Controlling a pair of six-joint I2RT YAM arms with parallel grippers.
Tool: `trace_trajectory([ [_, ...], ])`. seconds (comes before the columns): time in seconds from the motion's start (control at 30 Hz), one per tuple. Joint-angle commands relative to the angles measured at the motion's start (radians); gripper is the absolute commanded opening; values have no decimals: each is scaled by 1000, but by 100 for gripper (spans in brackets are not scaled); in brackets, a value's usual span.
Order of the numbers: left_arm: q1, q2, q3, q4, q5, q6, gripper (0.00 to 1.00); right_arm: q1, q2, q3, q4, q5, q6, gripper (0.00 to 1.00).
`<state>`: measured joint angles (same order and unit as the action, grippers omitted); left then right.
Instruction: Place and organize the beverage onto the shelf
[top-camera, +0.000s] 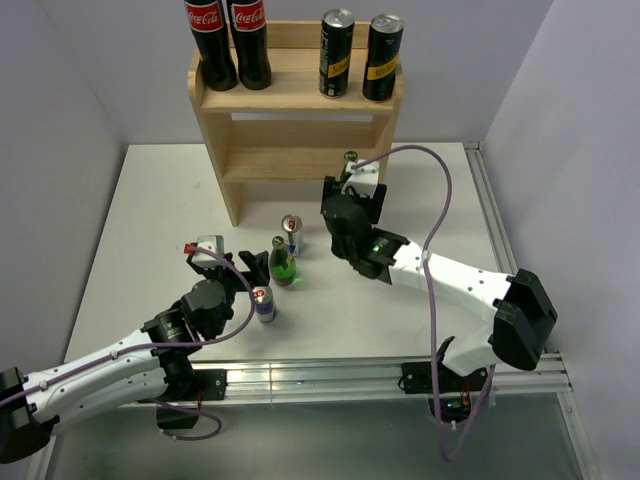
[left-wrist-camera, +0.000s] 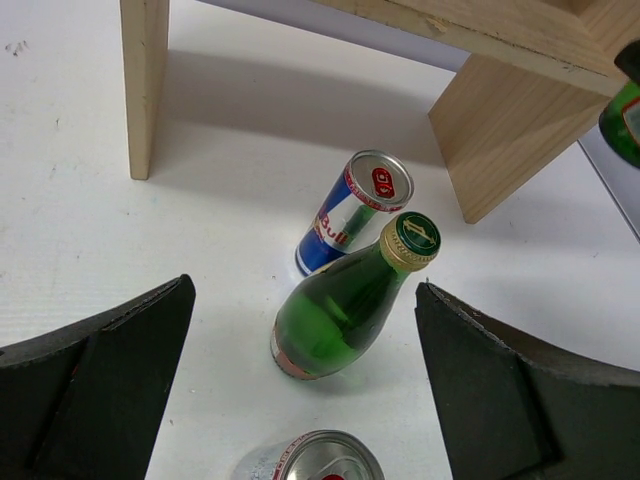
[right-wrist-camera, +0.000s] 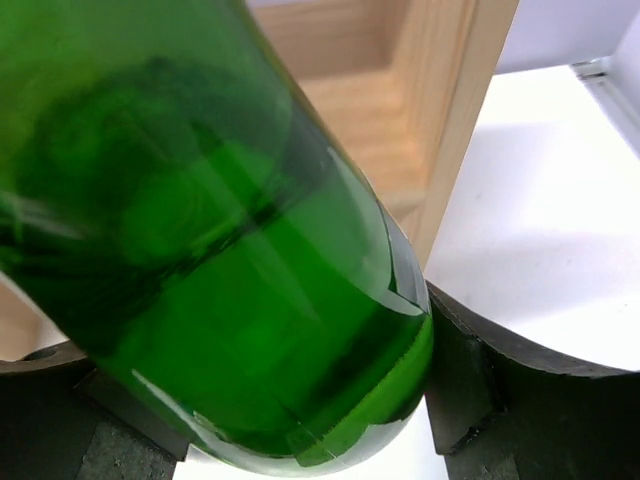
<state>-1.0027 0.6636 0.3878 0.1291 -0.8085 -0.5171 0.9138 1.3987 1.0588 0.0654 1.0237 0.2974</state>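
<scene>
At the far side of the white bench (top-camera: 150, 220) stands the wooden shelf (top-camera: 300, 110), with cola bottles (top-camera: 208, 45) and black cans (top-camera: 336, 52) on top. Beside its right panel the right claw (top-camera: 352, 192) grips a green bottle (right-wrist-camera: 220, 250). The left claw (left-wrist-camera: 303, 300) gapes open before a second green bottle (top-camera: 283, 265), which stands between two Red Bull cans (top-camera: 291, 233).

White links (top-camera: 460, 285), black joints (top-camera: 522, 320), purplish cables (top-camera: 446, 195), maybe LED (top-camera: 378, 242).

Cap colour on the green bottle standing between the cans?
Cap green, gold sides; left wrist view best.
</scene>
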Motion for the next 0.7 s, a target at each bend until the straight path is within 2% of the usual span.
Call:
trace_trajectory([
  [0.0, 4, -15, 0, -8, -11, -6, 99, -61, 23, 128, 134, -16, -70, 0],
  [0.33, 4, -13, 2, -6, -14, -6, 99, -142, 126, 257, 168, -74, -122, 0],
  [0.67, 4, -13, 0, -9, -17, -9, 99, -207, 233, 355, 171, -106, -101, 0],
])
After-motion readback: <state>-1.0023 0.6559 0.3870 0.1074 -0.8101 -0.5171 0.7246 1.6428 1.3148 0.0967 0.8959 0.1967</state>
